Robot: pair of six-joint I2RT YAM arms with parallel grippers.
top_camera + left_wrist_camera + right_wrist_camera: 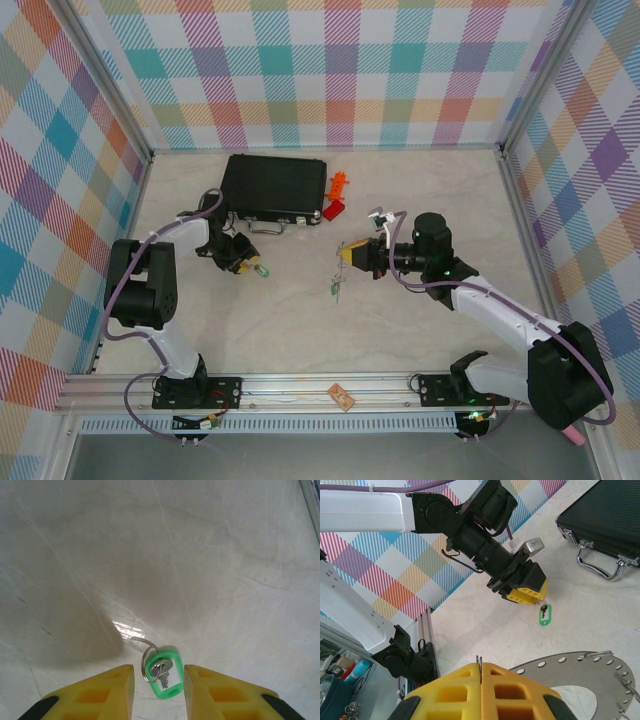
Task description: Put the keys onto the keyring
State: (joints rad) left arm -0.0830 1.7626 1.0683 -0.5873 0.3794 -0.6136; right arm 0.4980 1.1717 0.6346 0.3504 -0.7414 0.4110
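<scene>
A small silver key (165, 672) on a green tag (169, 692) lies on the pale table, with a small wire ring through its head. My left gripper (159, 672) is open; its yellow fingers (100, 695) stand on either side of the tag without touching it. From above, the key (262, 270) sits just right of the left gripper (243, 265). My right gripper (481, 666) is shut on a thin metal edge of the keyring (580, 672), a flat grey ring with small holes reaching down to the right. The right gripper (350, 257) is at mid-table, with the keyring (335, 285) hanging edge-on below it.
A black case (275, 188) with a chrome handle lies at the back, with red and orange plastic pieces (338, 195) at its right end. A small orange-brown item (341, 397) rests on the front rail. Plaid walls enclose three sides.
</scene>
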